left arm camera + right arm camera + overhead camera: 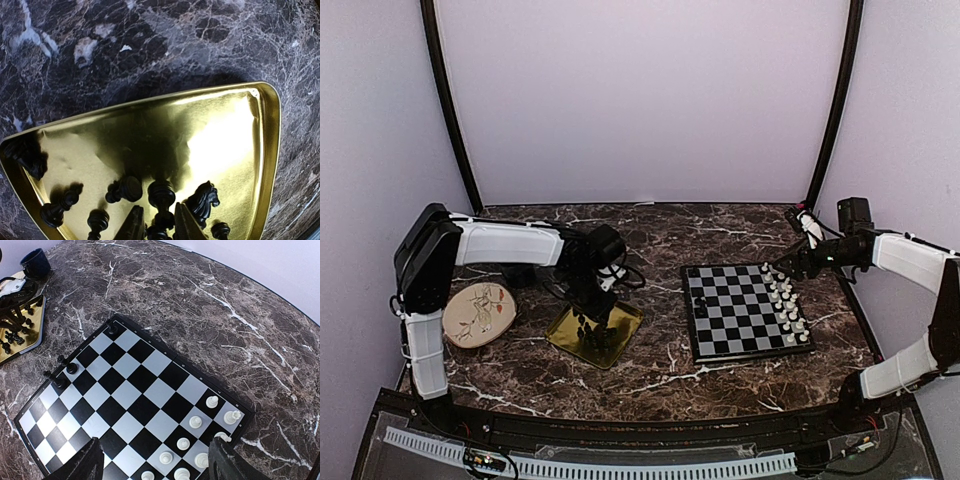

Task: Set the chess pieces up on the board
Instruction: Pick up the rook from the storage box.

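My left gripper [156, 209] reaches down into the gold tray [235, 145], closing on a black chess piece [161, 194] that sits between its fingers. Several other black pieces lie around it, among them a knight [202, 200]. In the top view that gripper [592, 322] hangs over the tray [625, 318]. The board [740, 312] lies to the right, with white pieces [785, 300] lined along its right side and a few black pieces [698, 285] on its left. My right gripper [155, 441] hovers open above the board [135, 405], over the white pieces [195, 421], holding nothing.
A round floral plate [478, 312] lies left of the tray. Dark marble table [650, 240] surrounds everything, with pale walls at the back and sides. In the right wrist view the tray [30, 335] shows at far left.
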You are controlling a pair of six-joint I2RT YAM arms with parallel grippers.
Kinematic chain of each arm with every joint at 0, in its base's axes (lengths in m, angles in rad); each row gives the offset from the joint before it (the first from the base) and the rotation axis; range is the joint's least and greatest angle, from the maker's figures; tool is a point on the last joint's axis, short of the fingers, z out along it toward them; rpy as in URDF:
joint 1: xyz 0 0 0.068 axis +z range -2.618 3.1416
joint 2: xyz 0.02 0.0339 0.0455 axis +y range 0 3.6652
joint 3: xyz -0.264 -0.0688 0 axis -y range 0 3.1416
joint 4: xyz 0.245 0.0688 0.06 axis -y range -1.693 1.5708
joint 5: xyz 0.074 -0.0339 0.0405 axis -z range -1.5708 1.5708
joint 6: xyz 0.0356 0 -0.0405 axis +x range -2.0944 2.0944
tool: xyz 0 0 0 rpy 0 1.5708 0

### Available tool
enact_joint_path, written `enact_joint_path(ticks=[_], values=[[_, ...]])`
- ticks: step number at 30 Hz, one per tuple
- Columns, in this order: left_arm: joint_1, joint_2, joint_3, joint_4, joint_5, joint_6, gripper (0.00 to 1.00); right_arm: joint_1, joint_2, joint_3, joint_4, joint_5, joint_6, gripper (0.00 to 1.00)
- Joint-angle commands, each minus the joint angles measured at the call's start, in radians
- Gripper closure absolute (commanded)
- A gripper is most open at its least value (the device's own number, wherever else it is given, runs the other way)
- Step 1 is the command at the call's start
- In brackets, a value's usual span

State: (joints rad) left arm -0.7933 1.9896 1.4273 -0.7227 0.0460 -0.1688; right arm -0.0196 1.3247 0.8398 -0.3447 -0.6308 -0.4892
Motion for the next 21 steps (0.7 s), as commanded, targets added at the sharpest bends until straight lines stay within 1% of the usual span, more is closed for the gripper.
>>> enact_joint_path(ticks=[1,6,12,17,21], values=[[-0.010,0.000,0.033,-0.006,0.008,0.004,0.78,0.007,0.002,0.022,0.010,0.005,-0.005,0.28],[-0.018,0.002,0.042,-0.004,0.009,0.006,0.81,0.007,0.001,0.021,0.010,0.004,-0.003,0.28],[-0.020,0.014,0.055,-0.006,0.002,0.006,0.80,0.006,-0.004,0.021,0.011,0.005,-0.004,0.28],[-0.021,0.024,0.063,-0.011,-0.004,0.006,0.85,0.007,-0.009,0.020,0.011,0.004,-0.003,0.28],[-0.021,0.028,0.067,-0.012,-0.013,0.006,0.86,0.006,-0.009,0.020,0.010,0.005,-0.002,0.28]])
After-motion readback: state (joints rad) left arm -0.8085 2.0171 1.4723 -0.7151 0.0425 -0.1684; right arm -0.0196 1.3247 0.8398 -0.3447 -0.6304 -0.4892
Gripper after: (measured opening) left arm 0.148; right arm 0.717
